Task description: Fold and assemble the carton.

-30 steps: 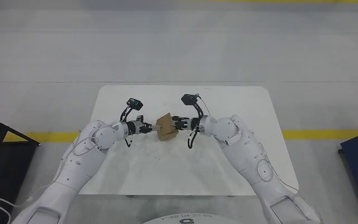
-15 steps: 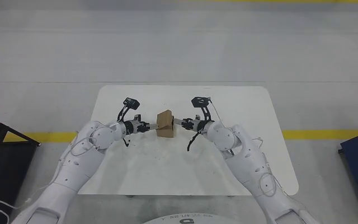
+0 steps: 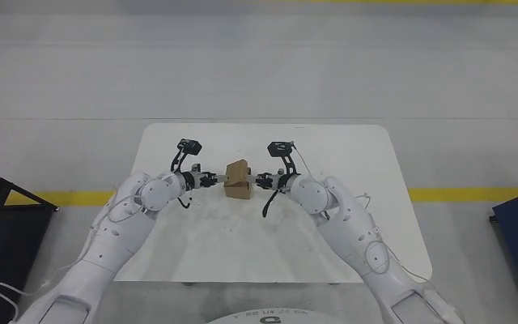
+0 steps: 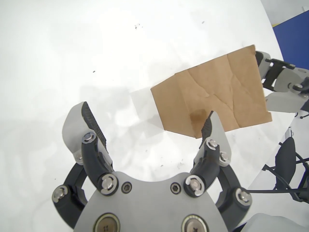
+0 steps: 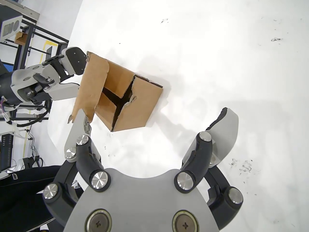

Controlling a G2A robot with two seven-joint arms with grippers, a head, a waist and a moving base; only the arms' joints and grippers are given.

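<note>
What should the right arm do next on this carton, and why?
Probably nudge the right gripper inward to press the loose flap shut. It stands out from the carton end, where other flaps leave a cross-shaped gap; a right finger sits at its edge, and the open left gripper is at the far side to brace.

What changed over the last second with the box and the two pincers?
The box shifted slightly toward the far edge of the table and turned a little. The left pincer moved that way with it. The right arm's wrist swung outward, then came partly back. The right pincer went from nearly closed to fully open. Unchanged: the left pincer is open, with one pincer on each side of the box, which sits on the table.
</note>
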